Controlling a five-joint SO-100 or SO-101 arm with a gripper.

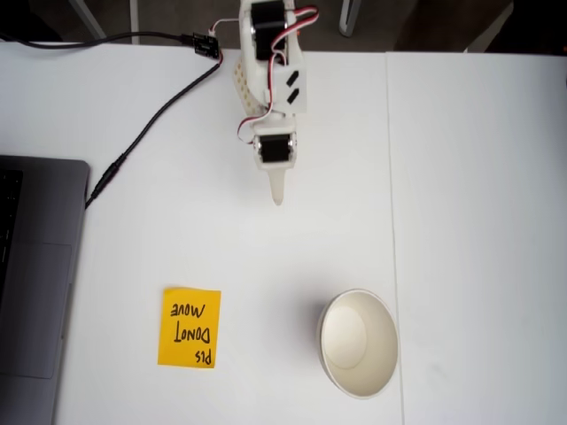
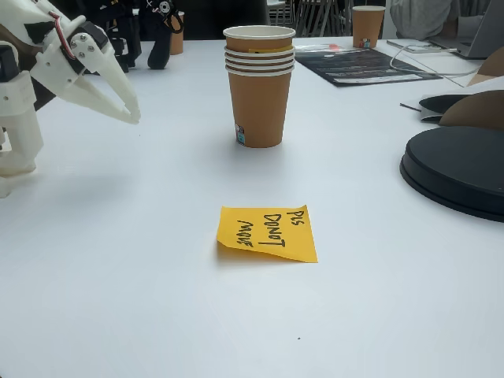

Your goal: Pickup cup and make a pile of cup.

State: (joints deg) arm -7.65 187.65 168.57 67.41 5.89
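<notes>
Nearest in a fixed view lies the orange sticky note (image 2: 268, 232), flat on the white counter (image 2: 118, 315). Beyond it, at 12 o'clock from the note, stands the pile of cups (image 2: 259, 94), upright, brown outside, with several rolled rims showing one above another at the top. The nesting looks done as far as I can judge, and no loose cup stands on the counter near the arm.

At 9 o'clock from the pile, well apart from it, the gripper (image 2: 132, 116) hangs over the counter with its fingers drawn together to a point and holding nothing.

From above, the pile (image 1: 383, 347) reads as one pale-lined cup at 5 o'clock from the gripper (image 1: 278, 197), with the note (image 1: 190, 328) at 7 o'clock.
</notes>
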